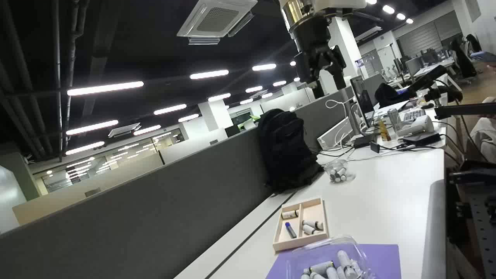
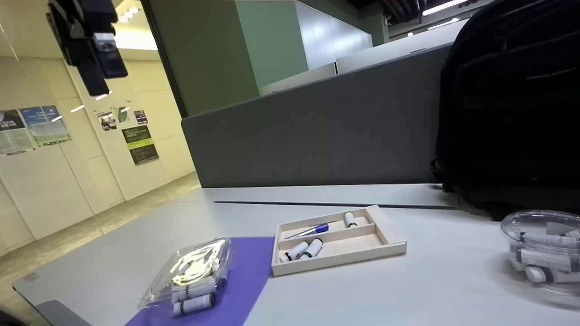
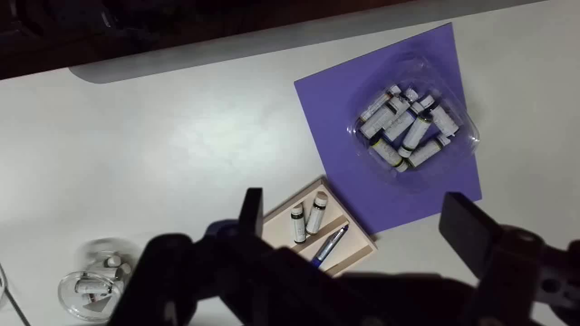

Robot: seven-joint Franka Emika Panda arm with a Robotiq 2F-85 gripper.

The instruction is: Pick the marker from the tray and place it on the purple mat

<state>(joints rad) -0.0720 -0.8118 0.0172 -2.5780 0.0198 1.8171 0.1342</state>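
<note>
In the wrist view we see the gripper (image 3: pixel 360 222), its fingers wide apart and empty, above the table (image 3: pixel 204 136). The marker (image 3: pixel 331 244) lies in the tray (image 2: pixel 340 261), sharing a compartment with one vial (image 2: pixel 350 219). Just beside, the mat (image 3: pixel 333 122) bears a clear box (image 2: pixel 197 262) of vials; glare leaves us unsure whether it is lidded.
</note>
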